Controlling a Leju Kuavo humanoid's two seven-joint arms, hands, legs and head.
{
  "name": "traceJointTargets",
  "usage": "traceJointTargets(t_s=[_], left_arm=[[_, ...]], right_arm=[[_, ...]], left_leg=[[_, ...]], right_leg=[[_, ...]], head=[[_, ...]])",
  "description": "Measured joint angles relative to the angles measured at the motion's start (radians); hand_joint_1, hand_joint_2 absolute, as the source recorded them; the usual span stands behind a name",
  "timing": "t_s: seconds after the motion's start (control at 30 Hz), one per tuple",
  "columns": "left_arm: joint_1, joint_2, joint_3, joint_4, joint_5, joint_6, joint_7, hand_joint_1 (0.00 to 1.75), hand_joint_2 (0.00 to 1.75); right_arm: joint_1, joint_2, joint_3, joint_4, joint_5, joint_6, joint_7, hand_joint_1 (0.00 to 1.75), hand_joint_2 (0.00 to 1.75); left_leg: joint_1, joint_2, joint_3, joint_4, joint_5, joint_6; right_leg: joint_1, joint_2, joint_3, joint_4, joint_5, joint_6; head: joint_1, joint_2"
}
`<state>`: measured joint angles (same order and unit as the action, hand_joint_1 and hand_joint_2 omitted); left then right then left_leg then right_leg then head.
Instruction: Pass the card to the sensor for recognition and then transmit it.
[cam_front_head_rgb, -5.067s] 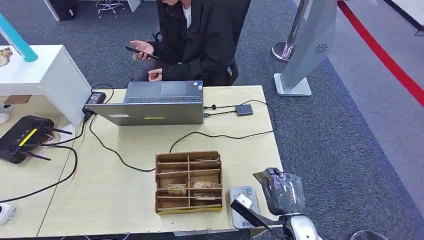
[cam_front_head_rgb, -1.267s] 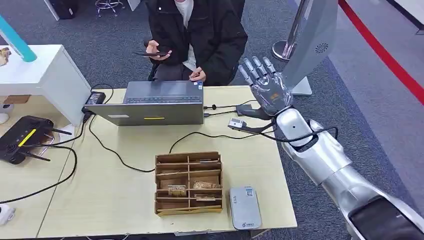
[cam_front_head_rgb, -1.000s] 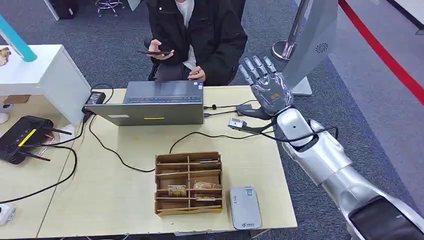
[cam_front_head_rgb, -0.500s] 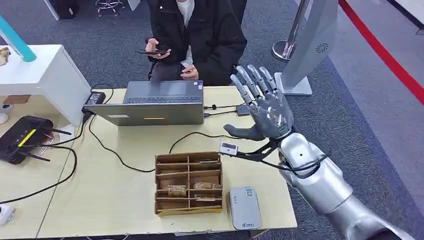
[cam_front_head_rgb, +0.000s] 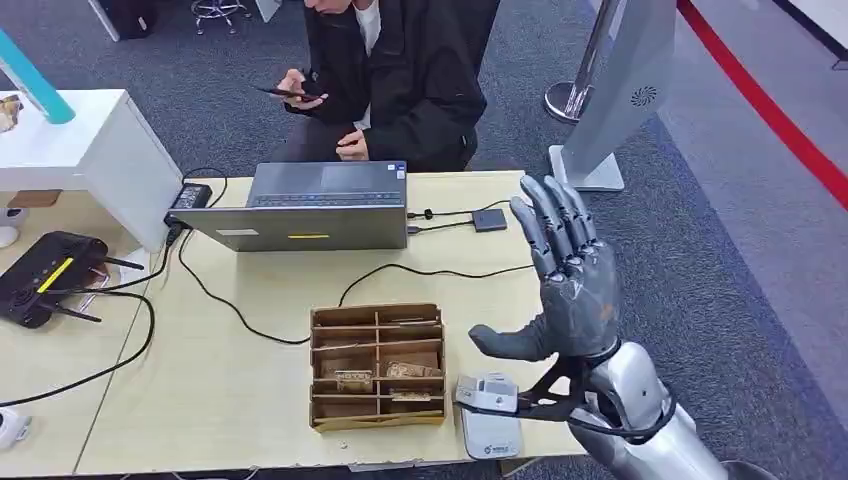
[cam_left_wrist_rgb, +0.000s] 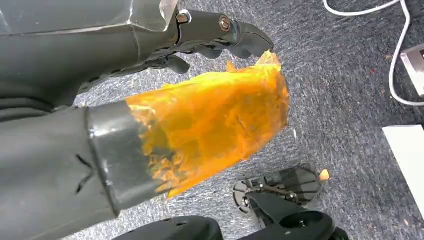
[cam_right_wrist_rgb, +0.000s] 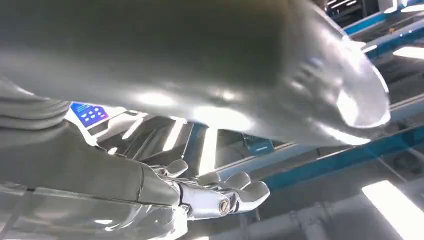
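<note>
**Right hand bare and raised, cards down in the box**

Head view: the right hand (cam_front_head_rgb: 570, 290) stands upright over the table's (cam_front_head_rgb: 250, 380) right edge, fingers spread wide and holding nothing. The card (cam_front_head_rgb: 352, 379) I take to be next lies flat in the cardboard box (cam_front_head_rgb: 376, 312), left of that hand and lower, long side running left-right. The sensor (cam_front_head_rgb: 490, 437) sits just right of the box, near edge. This hand is clearly the nearer one.

Left wrist view: the left hand (cam_left_wrist_rgb: 165, 115) hangs over carpet; its grip cannot be told.

Right wrist view: the right hand's fingers (cam_right_wrist_rgb: 235, 187) reach out with nothing between them.
</note>
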<state>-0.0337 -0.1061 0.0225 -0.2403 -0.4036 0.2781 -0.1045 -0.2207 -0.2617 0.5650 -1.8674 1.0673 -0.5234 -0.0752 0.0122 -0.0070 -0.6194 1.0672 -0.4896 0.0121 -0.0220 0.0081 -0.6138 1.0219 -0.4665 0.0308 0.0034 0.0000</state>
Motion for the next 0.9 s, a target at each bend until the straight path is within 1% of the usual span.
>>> traceJointTargets(t_s=[0.23, 0.33, 0.53, 0.7, 0.83, 0.9], left_arm=[[0.001, 0.001, 0.007, 0.000, 0.000, -0.001, -0.019, 0.00, 0.00], [0.001, 0.001, 0.011, 0.000, -0.002, -0.002, -0.020, 0.00, 0.00], [-0.001, 0.000, 0.020, 0.000, -0.019, 0.008, 0.000, 0.00, 0.00], [0.000, 0.000, 0.021, 0.000, -0.031, 0.021, 0.004, 0.00, 0.00], [0.000, 0.001, 0.021, 0.000, -0.035, 0.021, 0.009, 0.00, 0.00], [0.000, 0.003, 0.021, 0.000, -0.038, 0.019, 0.010, 0.00, 0.00]], right_arm=[[0.033, 0.008, -0.011, -0.024, -0.021, 0.001, -0.030, 0.00, 0.00], [0.038, 0.009, -0.019, -0.027, -0.019, 0.001, -0.034, 0.00, 0.00], [0.051, 0.009, -0.026, -0.027, 0.013, -0.005, -0.043, 0.00, 0.00], [0.063, 0.009, -0.034, -0.029, 0.052, -0.019, -0.036, 0.00, 0.00], [0.067, 0.009, -0.034, -0.029, 0.049, -0.018, -0.034, 0.00, 0.00], [0.072, 0.009, -0.034, -0.031, 0.019, -0.014, -0.034, 0.00, 0.00]], left_leg=[[0.000, 0.000, 0.000, 0.000, 0.000, 0.000], [0.000, 0.000, 0.000, 0.000, 0.000, 0.000], [0.000, 0.000, 0.000, 0.000, 0.000, 0.000], [0.000, 0.000, 0.000, 0.000, 0.000, 0.000], [0.000, 0.000, 0.000, 0.000, 0.000, 0.000], [0.000, 0.000, 0.000, 0.000, 0.000, 0.000]], right_leg=[[0.000, 0.000, 0.000, 0.000, 0.000, 0.000], [0.000, 0.000, 0.000, 0.000, 0.000, 0.000], [0.000, 0.000, 0.000, 0.000, 0.000, 0.000], [0.000, 0.000, 0.000, 0.000, 0.000, 0.000], [0.000, 0.000, 0.000, 0.000, 0.000, 0.000], [0.000, 0.000, 0.000, 0.000, 0.000, 0.000]], head=[[0.000, 0.000], [0.000, 0.000], [0.000, 0.000], [0.000, 0.000], [0.000, 0.000], [0.000, 0.000]])
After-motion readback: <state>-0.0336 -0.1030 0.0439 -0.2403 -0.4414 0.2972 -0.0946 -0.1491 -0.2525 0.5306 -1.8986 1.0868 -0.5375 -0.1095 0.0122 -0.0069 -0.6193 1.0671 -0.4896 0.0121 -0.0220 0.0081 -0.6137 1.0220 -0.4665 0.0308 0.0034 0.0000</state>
